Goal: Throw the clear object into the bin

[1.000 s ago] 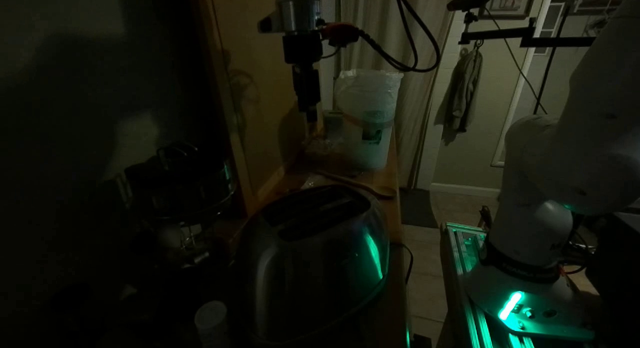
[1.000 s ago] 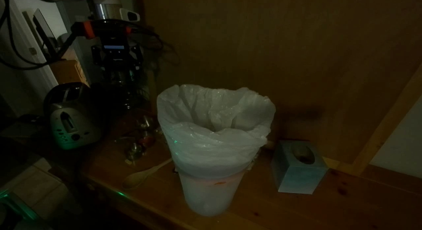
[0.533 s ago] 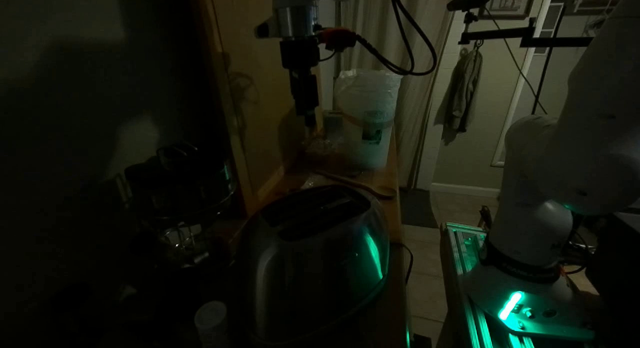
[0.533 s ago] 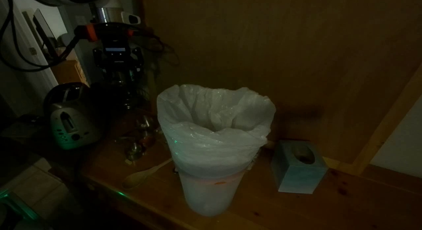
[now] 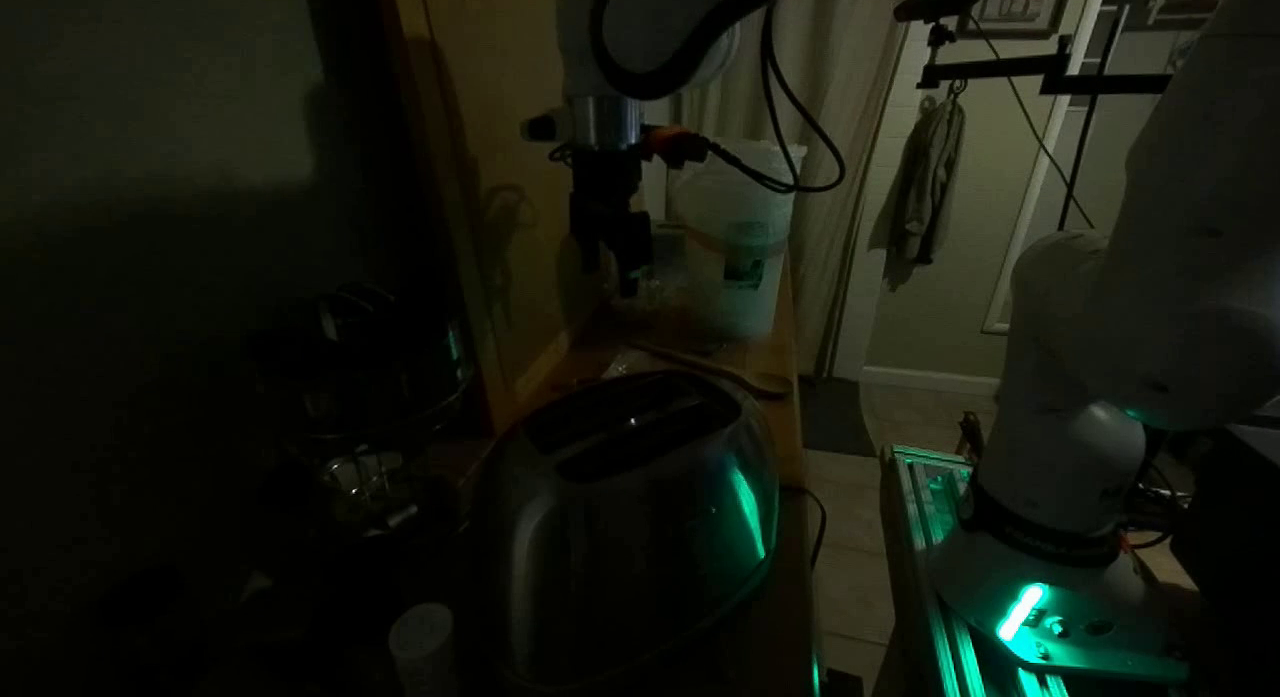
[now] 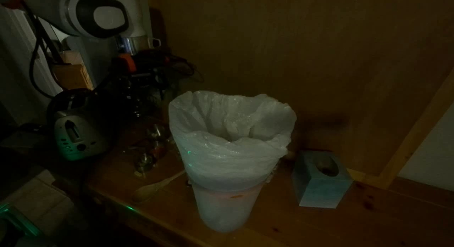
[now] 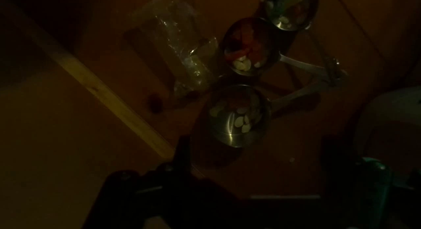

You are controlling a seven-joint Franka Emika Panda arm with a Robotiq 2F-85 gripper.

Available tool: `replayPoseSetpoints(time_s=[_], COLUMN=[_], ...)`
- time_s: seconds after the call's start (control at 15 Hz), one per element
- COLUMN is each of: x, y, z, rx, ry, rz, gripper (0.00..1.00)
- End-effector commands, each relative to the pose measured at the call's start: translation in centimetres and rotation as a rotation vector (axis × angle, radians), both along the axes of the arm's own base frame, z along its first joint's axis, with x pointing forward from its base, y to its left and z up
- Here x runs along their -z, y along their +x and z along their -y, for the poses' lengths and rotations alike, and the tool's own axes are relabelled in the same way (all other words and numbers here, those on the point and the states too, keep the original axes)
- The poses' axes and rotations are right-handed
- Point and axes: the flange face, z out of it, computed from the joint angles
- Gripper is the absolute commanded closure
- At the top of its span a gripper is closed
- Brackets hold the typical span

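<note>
I record the gripper [image 7: 257, 143] with its jaws apart. The clear plastic wrapper [image 7: 185, 46] lies on the tabletop [image 7: 287, 135], ahead of the gripper, upper left in the wrist view, beside three measuring cups [image 7: 228, 137]; contact I cannot confirm. The topmost cup is cut off. The fingers [image 7: 183, 153] are barely discernible. In both exterior views the bin [image 6: 228, 206] stands upright.
</note>
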Motion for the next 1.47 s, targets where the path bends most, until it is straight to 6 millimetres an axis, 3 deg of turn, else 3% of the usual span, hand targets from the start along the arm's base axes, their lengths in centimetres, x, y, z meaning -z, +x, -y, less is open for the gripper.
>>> replayPoseSetpoints(time_s=[0.0, 0.33, 0.4, 0.67, 1.0, 1.4], x=[3.2, 7.5, 6.4, 7.6, 10.9, 13.2], y=[-0.2, -0.9, -0.9, -0.8, 0.6, 3.3], z=[1.4, 3.1, 2.5, 2.8, 4.3, 5.6], rx=[-0.085, -0.087, -0.065, -0.064, -0.050, -0.030], ry=[-0.024, -0.029, -0.005, -0.008, 0.002, -0.017], rz=[0.022, -0.029, -0.034, -0.040, -0.080, -0.050], gripper=[0.00, 0.00, 0.00, 0.00, 0.00, 0.00])
